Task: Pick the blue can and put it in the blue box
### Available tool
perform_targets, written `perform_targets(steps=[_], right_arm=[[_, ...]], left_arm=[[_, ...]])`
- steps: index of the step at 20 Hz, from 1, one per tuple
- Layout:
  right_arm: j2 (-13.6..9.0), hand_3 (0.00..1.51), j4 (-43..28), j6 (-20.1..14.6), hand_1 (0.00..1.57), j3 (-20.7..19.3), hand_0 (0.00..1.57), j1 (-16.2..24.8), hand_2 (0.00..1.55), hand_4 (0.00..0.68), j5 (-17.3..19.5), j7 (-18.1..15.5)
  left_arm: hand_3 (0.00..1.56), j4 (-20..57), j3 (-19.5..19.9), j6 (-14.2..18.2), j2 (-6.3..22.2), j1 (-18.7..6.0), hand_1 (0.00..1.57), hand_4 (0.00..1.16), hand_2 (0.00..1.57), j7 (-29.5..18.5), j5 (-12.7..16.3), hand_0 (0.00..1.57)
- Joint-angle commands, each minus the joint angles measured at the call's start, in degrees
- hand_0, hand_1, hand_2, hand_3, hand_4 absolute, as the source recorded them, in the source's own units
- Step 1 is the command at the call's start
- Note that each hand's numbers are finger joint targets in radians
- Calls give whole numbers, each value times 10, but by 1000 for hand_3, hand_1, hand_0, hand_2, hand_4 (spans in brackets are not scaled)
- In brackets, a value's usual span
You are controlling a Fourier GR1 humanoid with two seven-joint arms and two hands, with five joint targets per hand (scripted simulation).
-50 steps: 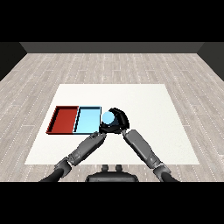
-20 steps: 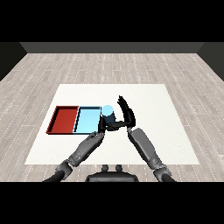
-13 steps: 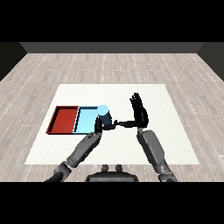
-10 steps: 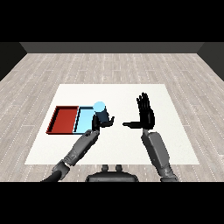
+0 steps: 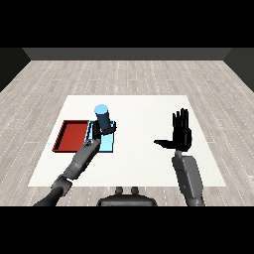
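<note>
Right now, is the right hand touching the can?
Apart. The head view shows the right hand open over bare table, well to the right of the can, which the left hand holds above the blue tray.

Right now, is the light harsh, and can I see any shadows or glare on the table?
Head view: the lighting is soft and even; the white table shows no glare. No clear shadow shows under the blue can or the open right hand.

Bare white table [image 5: 144,124] between left hand [image 5: 97,130] and right hand [image 5: 181,133].
</note>
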Motion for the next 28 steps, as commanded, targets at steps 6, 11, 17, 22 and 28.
perform_targets(steps=[6,11,17,22,28], right_arm=[[-1,0,50,13,0,-34,0,-2,0,0,-5,-15],[3,0,118,43,0,-41,0,-19,0,0,-6,-50],[-1,0,133,30,0,-51,0,-46,0,0,-9,-28],[-1,0,111,48,0,-55,0,-23,0,0,-16,-46],[1,0,127,66,0,-52,0,-38,0,0,-19,-44]], left_arm=[[1491,231,56,-47,23,-93,1571,1096,1571,26,-22,1571],[1392,348,62,-34,4,-131,1571,992,1531,70,-32,1571],[951,437,54,-40,7,-91,903,898,839,113,-46,903],[550,453,67,-66,-17,-70,1156,775,1079,100,-42,1156],[0,461,19,-64,17,-82,0,96,0,106,-101,0]])
